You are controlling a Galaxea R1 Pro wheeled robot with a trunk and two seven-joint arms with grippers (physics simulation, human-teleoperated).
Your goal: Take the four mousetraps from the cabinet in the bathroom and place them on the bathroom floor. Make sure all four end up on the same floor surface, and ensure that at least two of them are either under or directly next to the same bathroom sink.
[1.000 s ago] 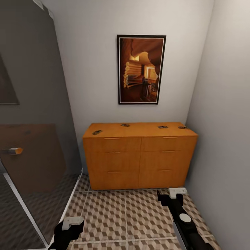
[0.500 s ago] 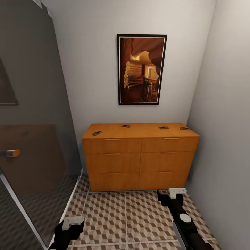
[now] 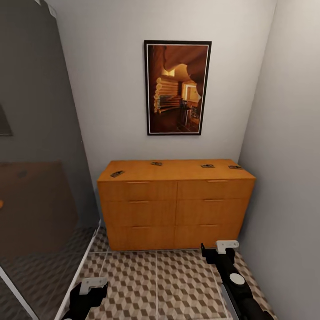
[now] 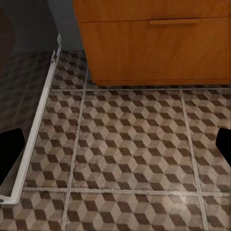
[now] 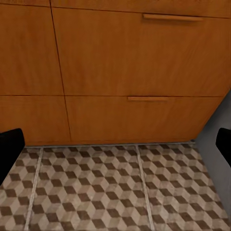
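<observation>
The orange-brown cabinet stands against the far wall, drawers shut. Four mousetraps lie on its top: one at the left front, one at the back middle, two at the right. My left gripper hangs low over the cube-patterned bathroom floor, open and empty. My right gripper is open too, just short of the cabinet's lower right drawers. Both wrist views show the fingertips wide apart with nothing between them. The sink is out of view.
A dark glass shower panel with a white floor rail runs along the left. A grey wall closes the right side. A framed picture hangs above the cabinet. A strip of tiled floor lies between me and the cabinet.
The whole view has shifted: the cabinet looks slightly larger and the picture sits further left, so the camera has moved. The arms keep their pose, and the mousetraps lie as before.
</observation>
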